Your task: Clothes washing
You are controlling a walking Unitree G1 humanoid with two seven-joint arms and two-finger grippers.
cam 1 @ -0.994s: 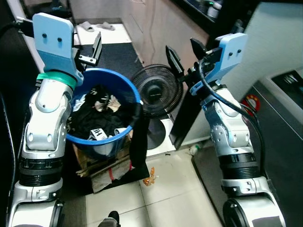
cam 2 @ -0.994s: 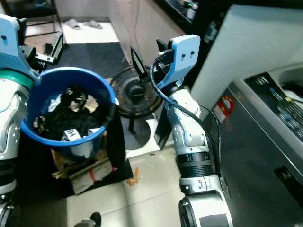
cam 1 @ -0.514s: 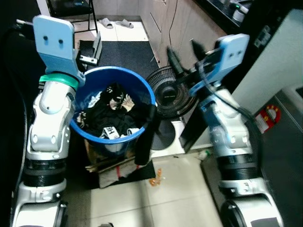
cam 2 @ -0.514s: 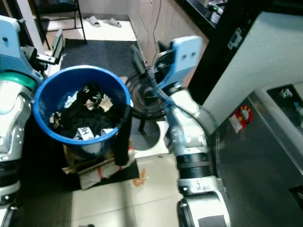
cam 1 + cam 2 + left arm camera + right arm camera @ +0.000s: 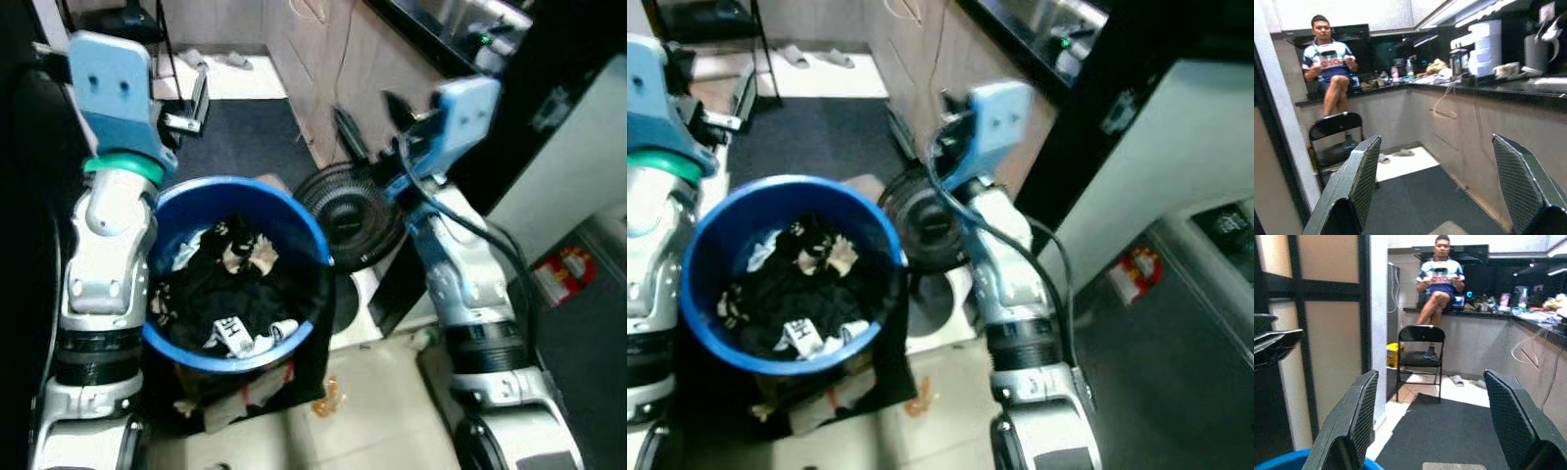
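Note:
A blue bucket (image 5: pixel 240 183) stands on the floor in front of me, between my arms. It holds a heap of dark and white clothes (image 5: pixel 230 294). My left gripper (image 5: pixel 199 96) is raised above the bucket's far left rim, open and empty; its two black fingers (image 5: pixel 1362 178) stand wide apart. My right gripper (image 5: pixel 370 119) is raised to the right of the bucket, over a black floor fan (image 5: pixel 348 215), and is also open and empty. The bucket's rim (image 5: pixel 1283 463) shows at the edge of the right wrist view.
A grey appliance with a red sticker (image 5: pixel 1138 266) and a white panel (image 5: pixel 1171 147) stands at the right. A dark mat (image 5: pixel 245 127) lies beyond the bucket beside a cabinet wall. Farther off is a black chair (image 5: pixel 1418 347) and a person (image 5: pixel 1440 279) sitting on a counter.
The camera has shifted, so the bucket now sits lower and more central in view. Both arms keep the same raised pose with fingers apart.

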